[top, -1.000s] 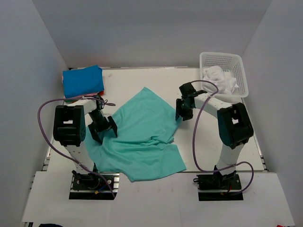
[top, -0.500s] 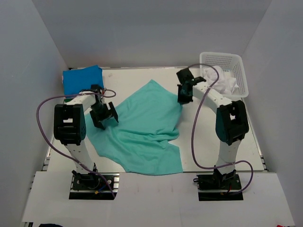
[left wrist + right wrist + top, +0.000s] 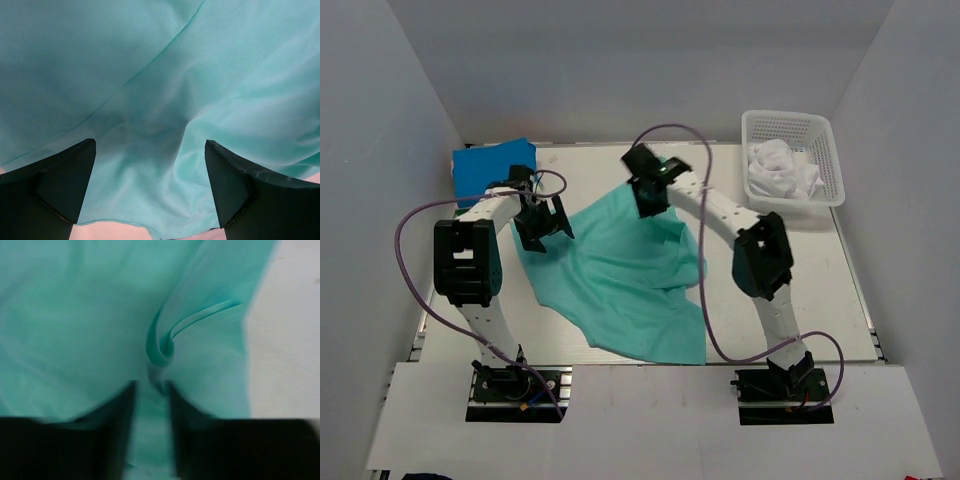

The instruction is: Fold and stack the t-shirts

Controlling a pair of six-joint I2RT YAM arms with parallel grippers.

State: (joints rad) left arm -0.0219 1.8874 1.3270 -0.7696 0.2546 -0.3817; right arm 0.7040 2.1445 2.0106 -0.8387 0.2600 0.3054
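Note:
A teal-green t-shirt [image 3: 620, 270] lies spread and partly doubled over in the middle of the table. My right gripper [image 3: 648, 192] reaches across to the shirt's far edge. In the right wrist view that gripper [image 3: 150, 386] is opening above the teal cloth [image 3: 75, 315], which shows in the narrow gap between the fingers. My left gripper [image 3: 542, 222] hovers open over the shirt's left edge. The left wrist view shows that gripper [image 3: 150, 150] standing wide, with only loose teal cloth [image 3: 150, 75] below. A folded bright blue t-shirt [image 3: 495, 170] lies at the back left corner.
A white lattice basket [image 3: 790, 122] stands at the back right, holding crumpled white cloth [image 3: 780, 170]. Grey walls close in the table on the left, back and right. Both arms' cables loop above the table near the shirt.
My right gripper has swung left from beside the basket, dragging the shirt's far corner with it. The shirt has shifted and narrowed. My left gripper has moved slightly farther back, still open.

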